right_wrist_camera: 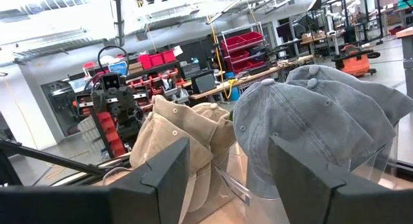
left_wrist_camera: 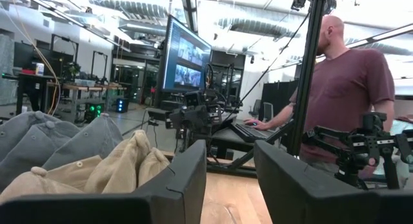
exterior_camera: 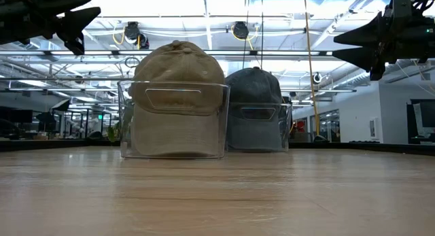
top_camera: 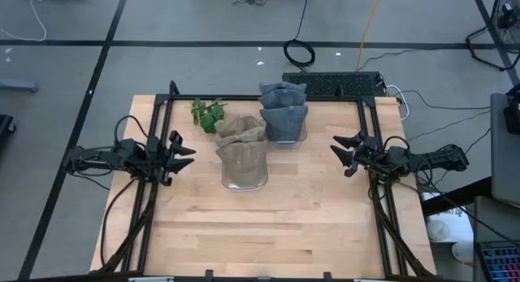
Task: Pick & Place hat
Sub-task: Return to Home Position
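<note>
The left gripper (top_camera: pixel 185 151) hangs over the left side of the table (top_camera: pixel 268 233), jaws partly open and empty. At centre, brown caps (top_camera: pixel 242 145) sit heaped in the left bin (top_camera: pixel 244 186), with grey caps (top_camera: pixel 283 111) in the right bin (top_camera: pixel 286 141) just beside it. The right gripper (top_camera: pixel 341 155) hovers at right, likewise partly open and empty. Likeliest upset: the overfilled brown pile sliding over the rim if the table is jolted.

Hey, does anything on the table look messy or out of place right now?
Only small things. The brown caps pile above the rim of their bin; the grey caps do likewise. A green sprig lies loose on the table beside them. The left tool and right tool hang open and empty.
</note>
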Available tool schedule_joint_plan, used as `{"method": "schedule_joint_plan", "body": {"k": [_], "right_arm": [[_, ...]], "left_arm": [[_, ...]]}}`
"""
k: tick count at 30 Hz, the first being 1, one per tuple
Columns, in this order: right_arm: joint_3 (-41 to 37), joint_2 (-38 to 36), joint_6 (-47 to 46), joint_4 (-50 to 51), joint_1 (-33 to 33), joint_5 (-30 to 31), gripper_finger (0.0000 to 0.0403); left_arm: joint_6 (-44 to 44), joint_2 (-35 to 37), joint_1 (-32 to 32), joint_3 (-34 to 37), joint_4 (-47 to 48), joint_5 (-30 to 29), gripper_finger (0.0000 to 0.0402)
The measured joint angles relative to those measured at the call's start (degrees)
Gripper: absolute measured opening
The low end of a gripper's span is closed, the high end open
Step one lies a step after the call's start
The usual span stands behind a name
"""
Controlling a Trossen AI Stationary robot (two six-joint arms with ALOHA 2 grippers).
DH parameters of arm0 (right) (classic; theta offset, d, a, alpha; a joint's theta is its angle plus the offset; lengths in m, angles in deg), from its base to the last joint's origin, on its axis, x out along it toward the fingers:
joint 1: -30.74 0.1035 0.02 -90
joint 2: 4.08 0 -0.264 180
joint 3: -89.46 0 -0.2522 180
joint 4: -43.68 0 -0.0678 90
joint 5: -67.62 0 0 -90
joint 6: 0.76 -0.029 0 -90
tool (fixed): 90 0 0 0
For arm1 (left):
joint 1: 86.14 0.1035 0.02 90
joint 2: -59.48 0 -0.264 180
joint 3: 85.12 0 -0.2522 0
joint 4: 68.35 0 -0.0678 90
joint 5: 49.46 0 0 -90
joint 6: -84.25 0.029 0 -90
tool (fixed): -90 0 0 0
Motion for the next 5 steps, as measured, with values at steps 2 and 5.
{"method": "schedule_joint_plan", "body": {"k": [2, 5], "right_arm": [[0.0, 0.01, 0.0, 0.0, 0.0, -0.01, 0.0196], [0.0, 0.0, 0.0, 0.01, 0.0, 0.0, 0.0196]], "left_arm": [[0.0, 0.0, 0.0, 0.0, 0.0, 0.02, 0.014], [0.0, 0.0, 0.0, 0.0, 0.0, 0.02, 0.0147]]}}
